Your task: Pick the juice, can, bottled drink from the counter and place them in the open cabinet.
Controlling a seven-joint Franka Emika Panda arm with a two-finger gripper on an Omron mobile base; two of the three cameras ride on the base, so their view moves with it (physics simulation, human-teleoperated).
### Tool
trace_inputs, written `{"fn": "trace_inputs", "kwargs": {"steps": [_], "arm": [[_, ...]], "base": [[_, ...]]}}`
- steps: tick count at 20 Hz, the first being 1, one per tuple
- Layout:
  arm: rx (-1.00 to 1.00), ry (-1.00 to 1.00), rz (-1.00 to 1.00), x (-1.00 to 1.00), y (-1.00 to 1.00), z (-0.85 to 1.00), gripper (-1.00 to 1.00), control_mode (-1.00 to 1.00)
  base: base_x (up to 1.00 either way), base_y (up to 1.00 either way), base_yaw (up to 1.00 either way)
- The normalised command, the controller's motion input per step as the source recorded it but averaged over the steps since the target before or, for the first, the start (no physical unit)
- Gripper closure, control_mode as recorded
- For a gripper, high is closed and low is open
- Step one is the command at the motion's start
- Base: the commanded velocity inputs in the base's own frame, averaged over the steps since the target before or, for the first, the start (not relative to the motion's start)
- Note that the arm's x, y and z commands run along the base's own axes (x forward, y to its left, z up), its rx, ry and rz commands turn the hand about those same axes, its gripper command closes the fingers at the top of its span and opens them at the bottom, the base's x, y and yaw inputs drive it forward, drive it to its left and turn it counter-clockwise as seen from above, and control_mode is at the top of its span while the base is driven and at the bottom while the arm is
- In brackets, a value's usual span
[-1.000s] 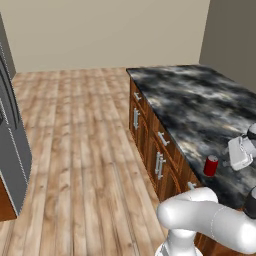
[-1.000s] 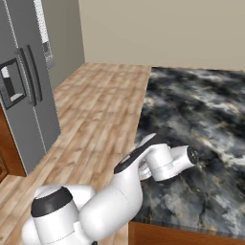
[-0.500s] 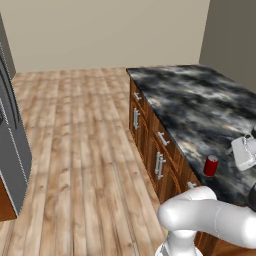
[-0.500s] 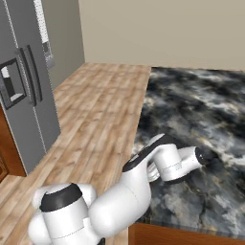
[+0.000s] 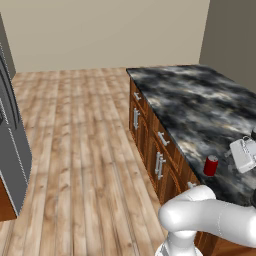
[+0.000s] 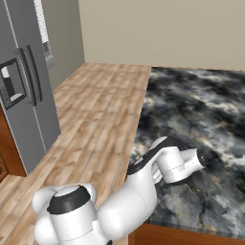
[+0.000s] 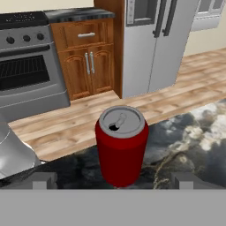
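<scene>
While I lined the arm up, the task looked well along: one red can [image 5: 211, 165] stood upright on the counter [image 5: 200, 107] near its front edge, above the wooden drawers [image 5: 150, 135], not yet lifted. From the hand view, the can [image 7: 122, 145] sat centred between the tips of the tool [image 7: 113, 181], which stood released and wide, touching nothing. Counting left to right there: one stove [image 7: 26, 66], one two-door base cabinet [image 7: 90, 62], one grey fridge [image 7: 154, 42]. I judged only one placement remained, with this can likely last.
</scene>
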Motion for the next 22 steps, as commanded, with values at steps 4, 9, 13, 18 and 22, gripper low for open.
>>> {"fn": "trace_inputs", "kwargs": {"steps": [4,9,13,18,22], "arm": [[0.03,0.00,0.00,0.01,0.02,-0.08,-1.00,-1.00],[0.03,0.00,0.00,0.02,0.05,0.00,-1.00,-1.00],[0.00,0.00,0.00,0.08,0.08,-0.02,-1.00,-1.00],[0.00,0.00,0.00,0.06,0.30,-0.13,-1.00,-1.00],[0.00,0.00,0.00,0.00,0.31,-0.16,-1.00,-1.00]], "base": [[0.00,0.00,0.00],[0.00,0.00,0.00],[0.00,0.00,0.00],[0.00,0.00,0.00],[0.00,0.00,0.00]]}}
